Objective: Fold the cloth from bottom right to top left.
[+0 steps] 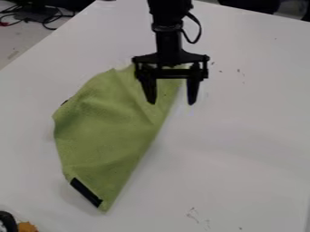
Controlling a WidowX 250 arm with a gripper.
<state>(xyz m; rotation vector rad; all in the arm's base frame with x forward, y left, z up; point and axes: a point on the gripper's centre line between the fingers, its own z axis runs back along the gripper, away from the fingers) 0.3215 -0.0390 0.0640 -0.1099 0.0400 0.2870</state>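
The gripper [172, 100] hangs over the upper right part of the cloth with its two fingers spread apart and nothing between them. One finger overlaps the cloth in view, while the other is over bare white table. The green cloth [106, 129] lies left of centre, with a long, nearly straight edge running from the upper right down to a point at the bottom. Its left side is rounded, and a few creases cross its upper part. A black strip [86, 192] lies along its lower left edge. The gripper hides part of the cloth's top right corner.
The white table [242, 136] extends around the cloth, with small dark marks on its surface. Its edge runs diagonally at the upper left, with cables [42, 19] beyond it. An orange object [26, 227] and a black one sit at the bottom left corner.
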